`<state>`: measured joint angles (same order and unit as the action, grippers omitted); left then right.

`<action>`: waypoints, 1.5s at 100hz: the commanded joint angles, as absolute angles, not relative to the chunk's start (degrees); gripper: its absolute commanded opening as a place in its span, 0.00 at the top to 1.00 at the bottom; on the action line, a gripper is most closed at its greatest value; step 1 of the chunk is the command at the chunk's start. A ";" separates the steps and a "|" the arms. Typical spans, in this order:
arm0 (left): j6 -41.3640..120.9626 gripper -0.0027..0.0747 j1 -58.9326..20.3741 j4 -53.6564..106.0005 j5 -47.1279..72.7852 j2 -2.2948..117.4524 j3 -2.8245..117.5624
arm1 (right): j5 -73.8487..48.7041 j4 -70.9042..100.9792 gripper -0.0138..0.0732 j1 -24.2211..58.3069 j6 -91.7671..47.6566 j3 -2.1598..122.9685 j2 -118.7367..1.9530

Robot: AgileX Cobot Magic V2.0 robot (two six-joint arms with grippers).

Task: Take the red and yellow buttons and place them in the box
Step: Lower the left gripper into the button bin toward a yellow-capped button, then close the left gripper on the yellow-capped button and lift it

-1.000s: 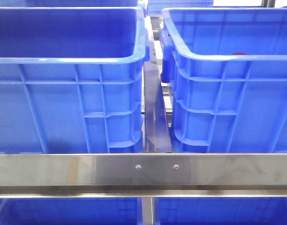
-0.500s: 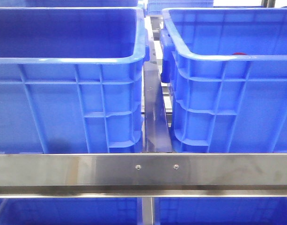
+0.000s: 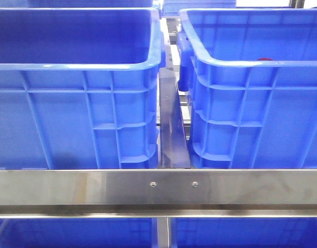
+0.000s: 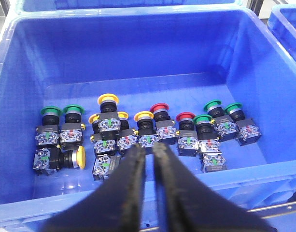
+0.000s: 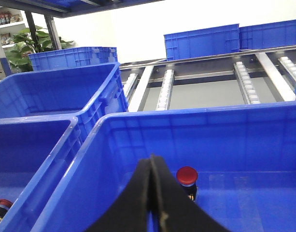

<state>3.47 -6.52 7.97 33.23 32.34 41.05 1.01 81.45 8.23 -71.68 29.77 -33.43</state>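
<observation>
Little counted as delivered so far: found just one red-capped button on the floor of the box, which stands at the right side of the bench against its near edge. Logged the supply crate at the left side, just beside the box and behind the same steel rail. Saw in it a loose cluster of red buttons, yellow buttons and green buttons, most upright on their contact blocks, one yellow lying on its side. Found the left gripper poised above that cluster toward the crate's near wall, jaws drawn to a thin slit, nothing held. Found the right gripper over the box with fingers pressed together, likewise empty. Judged the step in hand to be the approach for a fresh pick from the supply crate. Next move calls for spreading the left jaws first, then lowering over a single red or yellow cap. Expect tight work, since neighbours touch or nearly touch and green caps stand close by. Compared the front view with those half a second and a second earlier: noted no change, crates unmoved, red cap peeking over the box rim at the same spot, no arm in that view.
</observation>
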 commanded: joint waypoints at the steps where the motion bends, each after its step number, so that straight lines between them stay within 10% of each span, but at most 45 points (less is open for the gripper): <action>1: 3.13 0.72 -6.46 8.76 28.97 32.42 42.62 | 0.92 80.96 0.92 8.05 -72.40 31.10 -33.19; 25: 3.13 0.26 -6.46 8.76 28.50 32.42 42.62 | 0.79 80.96 0.92 8.05 -72.40 31.10 -33.19; 150: -1.39 0.28 -3.96 1.25 36.51 90.95 78.63 | -0.67 81.01 0.92 8.05 -72.40 31.10 -33.19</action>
